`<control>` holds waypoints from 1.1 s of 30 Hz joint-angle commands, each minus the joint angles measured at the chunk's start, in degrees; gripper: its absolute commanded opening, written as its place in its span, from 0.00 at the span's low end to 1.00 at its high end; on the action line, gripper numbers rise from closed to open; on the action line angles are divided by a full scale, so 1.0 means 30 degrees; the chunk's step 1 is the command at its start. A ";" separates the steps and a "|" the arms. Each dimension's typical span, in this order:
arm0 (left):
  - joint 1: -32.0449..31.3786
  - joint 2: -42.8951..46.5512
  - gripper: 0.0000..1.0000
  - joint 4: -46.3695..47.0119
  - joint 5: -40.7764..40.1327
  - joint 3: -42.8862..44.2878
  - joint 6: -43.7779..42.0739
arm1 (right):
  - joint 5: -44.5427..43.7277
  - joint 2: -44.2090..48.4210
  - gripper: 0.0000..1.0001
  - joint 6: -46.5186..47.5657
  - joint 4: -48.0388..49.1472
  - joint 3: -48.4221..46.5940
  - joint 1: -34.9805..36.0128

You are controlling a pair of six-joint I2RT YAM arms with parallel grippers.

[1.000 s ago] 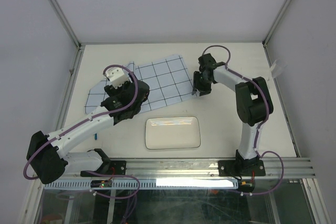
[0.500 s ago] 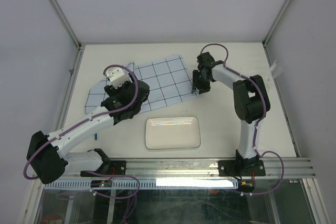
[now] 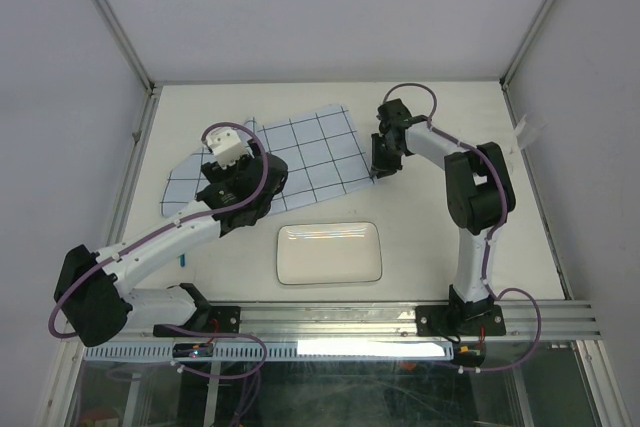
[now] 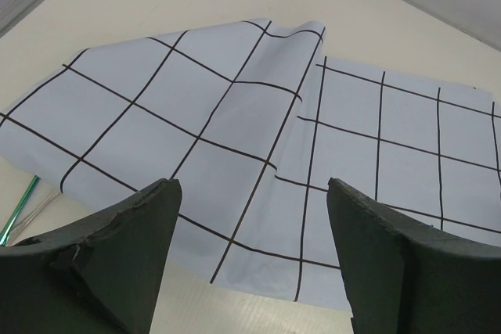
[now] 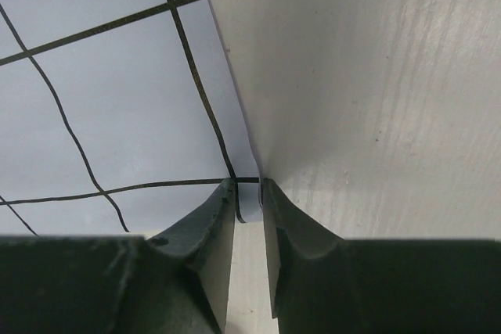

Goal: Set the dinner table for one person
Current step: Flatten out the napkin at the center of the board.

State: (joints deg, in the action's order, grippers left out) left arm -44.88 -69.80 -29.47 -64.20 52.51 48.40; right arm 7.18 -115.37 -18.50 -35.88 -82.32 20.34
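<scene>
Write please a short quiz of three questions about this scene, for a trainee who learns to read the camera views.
1. True or false: the right tool pinches the edge of the grid cloth.
2. Where does the white plate lie? A: on the cloth. B: on the bare table, between the cloth and the arm bases. C: under the cloth.
3. In one word: how do the jaws of the left tool stand?
Key: 1 true; 2 B; 3 open.
</scene>
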 commanded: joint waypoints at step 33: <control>0.0106 -0.3890 0.81 0.0713 0.0926 0.1213 0.0668 | -0.2704 0.2527 0.00 -0.0101 -0.0696 -0.0054 -0.2661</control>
State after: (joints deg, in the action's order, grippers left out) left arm -44.88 -80.86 -29.02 -61.36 53.39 49.30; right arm 1.85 -112.31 -18.50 -37.26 -82.85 12.60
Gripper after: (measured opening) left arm 0.809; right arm 0.006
